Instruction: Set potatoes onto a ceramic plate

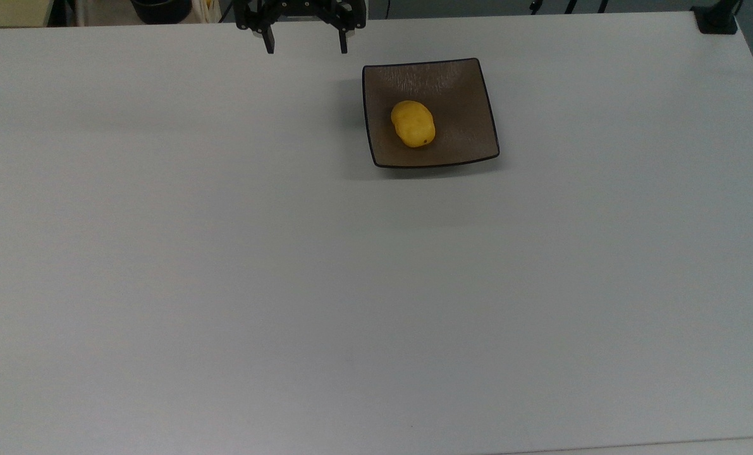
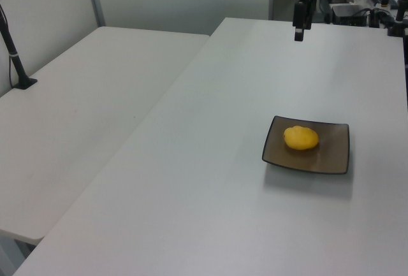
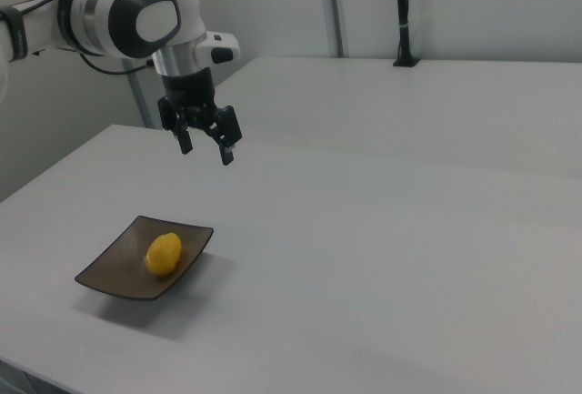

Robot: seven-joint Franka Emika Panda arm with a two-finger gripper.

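pale grey table (image 1: 224,253), a second table (image 2: 83,97) alongside. potato (image 1: 413,123) sits on the ceramic plate (image 1: 465,139); gripper (image 1: 305,45) hangs apart, fingers spread, holding nothing.

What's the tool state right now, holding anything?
Tool: open, empty, above the white table. The small yellow egg-shaped potato lies on the square brown-grey ceramic plate.
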